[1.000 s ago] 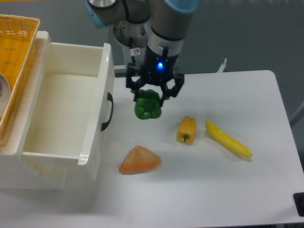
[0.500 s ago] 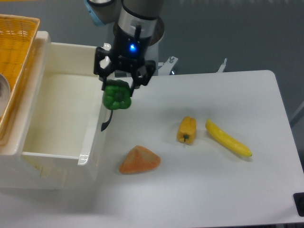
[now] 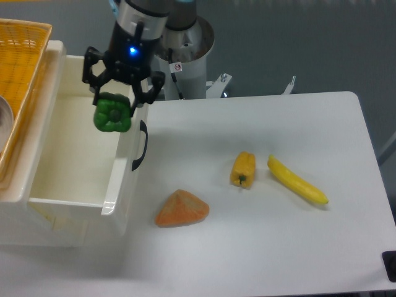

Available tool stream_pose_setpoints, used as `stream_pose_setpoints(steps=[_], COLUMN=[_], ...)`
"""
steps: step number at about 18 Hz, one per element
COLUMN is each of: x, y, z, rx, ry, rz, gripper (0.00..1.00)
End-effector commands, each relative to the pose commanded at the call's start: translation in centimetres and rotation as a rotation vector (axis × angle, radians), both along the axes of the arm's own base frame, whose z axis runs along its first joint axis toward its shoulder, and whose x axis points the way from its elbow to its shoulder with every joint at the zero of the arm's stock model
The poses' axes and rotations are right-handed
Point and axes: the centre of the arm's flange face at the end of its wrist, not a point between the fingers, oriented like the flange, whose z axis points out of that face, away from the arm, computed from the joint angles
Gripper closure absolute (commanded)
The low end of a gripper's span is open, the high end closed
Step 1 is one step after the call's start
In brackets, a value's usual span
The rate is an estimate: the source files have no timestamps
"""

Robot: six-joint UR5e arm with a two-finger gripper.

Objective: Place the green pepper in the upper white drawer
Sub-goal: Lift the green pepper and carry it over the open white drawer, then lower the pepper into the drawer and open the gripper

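White table (image 3: 278, 247) under a grey backdrop. Upper left of frame: the gripper (image 3: 116, 105) – jaws closed on the green pepper (image 3: 112, 113) – hangs over the open upper white drawer (image 3: 80, 161), near its right wall, pepper clear of the floor.

We see an evenly, brightly lit scene from above. The desk (image 3: 278, 241) takes soft, faint shadows under each object. Glare streaks the glossy rim of the upper white drawer (image 3: 110, 204). Focus is slightly soft throughout; a blue indicator light glows on the arm.
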Motion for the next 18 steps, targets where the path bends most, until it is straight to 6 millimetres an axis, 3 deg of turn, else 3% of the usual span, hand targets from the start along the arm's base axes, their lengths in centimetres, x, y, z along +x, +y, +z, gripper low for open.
stream_pose_setpoints(steps=[5,7,18], x=[0.3,0.9,2.6], y=[0.3,0.9,2.5], z=[-1.2,-2.0,-3.6], rx=[-0.019,-0.031,-0.056], ry=[-0.01,-0.015,-0.026], rz=[-0.008,-0.029,-0.077], gripper=[0.62,0.54,0.51])
